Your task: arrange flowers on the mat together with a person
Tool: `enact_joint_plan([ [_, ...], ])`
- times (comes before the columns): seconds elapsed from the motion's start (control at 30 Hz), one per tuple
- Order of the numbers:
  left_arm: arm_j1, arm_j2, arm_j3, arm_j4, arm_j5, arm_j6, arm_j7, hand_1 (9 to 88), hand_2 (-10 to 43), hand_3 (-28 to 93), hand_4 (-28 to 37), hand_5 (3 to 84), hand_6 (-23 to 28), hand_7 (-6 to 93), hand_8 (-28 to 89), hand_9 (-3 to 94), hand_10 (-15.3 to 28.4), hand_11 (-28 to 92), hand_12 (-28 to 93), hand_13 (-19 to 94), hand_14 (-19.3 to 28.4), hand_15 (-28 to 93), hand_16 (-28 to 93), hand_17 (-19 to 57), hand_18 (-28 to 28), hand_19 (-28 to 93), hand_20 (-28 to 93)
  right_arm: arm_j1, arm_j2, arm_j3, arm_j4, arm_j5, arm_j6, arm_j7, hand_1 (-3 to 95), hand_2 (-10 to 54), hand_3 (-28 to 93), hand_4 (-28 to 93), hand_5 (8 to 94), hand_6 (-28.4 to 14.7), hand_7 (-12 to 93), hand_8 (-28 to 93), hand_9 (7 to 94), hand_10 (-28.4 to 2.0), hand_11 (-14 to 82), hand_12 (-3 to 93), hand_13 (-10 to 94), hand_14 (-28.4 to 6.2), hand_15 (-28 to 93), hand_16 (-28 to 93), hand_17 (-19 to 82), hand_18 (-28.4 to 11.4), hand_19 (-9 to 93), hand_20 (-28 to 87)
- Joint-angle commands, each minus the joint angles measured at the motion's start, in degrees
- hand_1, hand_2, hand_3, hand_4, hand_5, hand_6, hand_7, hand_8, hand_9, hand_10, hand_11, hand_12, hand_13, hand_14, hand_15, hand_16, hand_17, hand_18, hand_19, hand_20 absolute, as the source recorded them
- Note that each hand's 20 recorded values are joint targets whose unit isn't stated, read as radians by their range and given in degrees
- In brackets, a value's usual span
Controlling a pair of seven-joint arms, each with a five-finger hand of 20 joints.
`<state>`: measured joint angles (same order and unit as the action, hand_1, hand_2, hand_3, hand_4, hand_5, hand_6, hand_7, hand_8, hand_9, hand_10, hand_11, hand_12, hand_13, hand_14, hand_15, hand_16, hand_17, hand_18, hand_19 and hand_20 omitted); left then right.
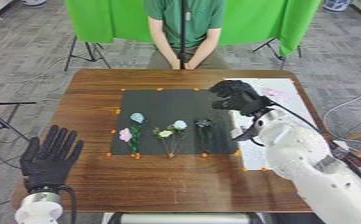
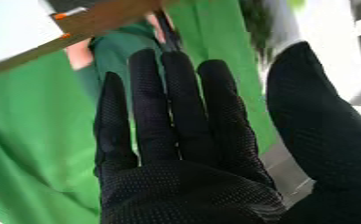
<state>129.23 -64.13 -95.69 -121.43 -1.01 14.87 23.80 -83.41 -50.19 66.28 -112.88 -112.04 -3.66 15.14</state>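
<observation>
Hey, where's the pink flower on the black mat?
In the head view, the pink flower lies by the left edge of the black mat, just below the pale blue flower.

Robotics lab. White robot arm (image 1: 305,162) is coming in over a brown wooden table (image 1: 88,187), green backdrop cloth (image 1: 112,22) is hanging behind, black tripod (image 1: 71,54) is standing on grey carpet (image 1: 136,52), white cable (image 1: 328,116) is trailing over the floor. Blue-and-white thing (image 1: 336,4) at the far edge, maybe a porcelain vase.
</observation>
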Motion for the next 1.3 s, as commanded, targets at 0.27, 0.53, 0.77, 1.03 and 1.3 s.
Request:
enact_joint_plan([
  [0.27, 1.6, -0.09, -2.15, -0.38, -0.13, -0.22, 1.11, 24.3, 17.6, 74, -28.3, 43.2, 7.9, 18.0, -13, 39.0, 12.3, 20, 5, 30, 14.6, 28, -8, -7.1, 16.0, 41, 10, -31.5, -7.0, 35.5, -8.0, 62.3, -1.0, -6.8, 24.3, 8.5, 77, -27, 42.0, -4.3, 15, -11, 42.7, -14.2, 6.8, 14.1, 37, -16.0, 12, 21, 10, -18.8, 38, 12],
  [0.53, 2.2, 0.26, -3.04, -0.65, 0.08, -0.69, 1.93, 25.0, 16.5, 75, -28.3, 43.4, 7.8, 18.0, -13, 39.1, 12.2, 20, 5, 30, 14.6, 28, -8, -7.1, 16.0, 40, 11, -38.4, -9.3, 40.3, -9.2, 68.4, -0.1, -9.4, 22.3, 8.7, 78, -26, 39.2, -3.5, 13, -10, 39.5, -13.1, 4.0, 13.7, 32, -15.8, 8, 21, 9, -18.6, 31, 13],
  [0.77, 1.4, 0.64, -2.83, -0.48, 0.05, -1.23, 2.13, 25.2, 16.2, 75, -28.3, 43.4, 7.7, 18.0, -13, 39.2, 12.2, 20, 5, 30, 14.5, 28, -8, -7.1, 16.0, 40, 11, -38.5, -9.7, 40.5, -9.5, 69.3, -0.1, -9.9, 21.9, 8.8, 79, -26, 39.9, -3.1, 13, -10, 40.2, -13.0, 4.2, 13.5, 33, -15.2, 9, 21, 10, -18.5, 30, 14],
  [1.03, 1.5, 0.98, -3.08, -0.75, 0.08, -1.37, 2.68, 25.6, 16.2, 75, -28.3, 43.4, 7.7, 18.0, -12, 39.2, 12.1, 20, 5, 30, 14.5, 28, -8, -7.1, 16.0, 40, 11, -38.2, -10.2, 40.5, -10.0, 69.4, 0.5, -10.2, 21.9, 8.9, 79, -26, 40.3, -3.0, 14, -10, 40.6, -13.1, 4.4, 13.5, 33, -15.2, 9, 21, 10, -18.5, 30, 14],
  [1.3, 1.5, 0.61, -2.68, -0.56, 0.12, -1.37, 1.92, 25.4, 16.2, 75, -28.3, 43.4, 7.6, 18.0, -13, 39.2, 12.1, 20, 5, 30, 14.5, 28, -8, -7.1, 16.0, 40, 11, -39.0, -10.2, 40.6, -10.9, 69.8, 1.4, -10.1, 22.1, 9.0, 79, -27, 40.7, -3.0, 14, -11, 40.9, -13.1, 4.7, 13.5, 34, -15.4, 9, 21, 10, -18.5, 31, 15],
])
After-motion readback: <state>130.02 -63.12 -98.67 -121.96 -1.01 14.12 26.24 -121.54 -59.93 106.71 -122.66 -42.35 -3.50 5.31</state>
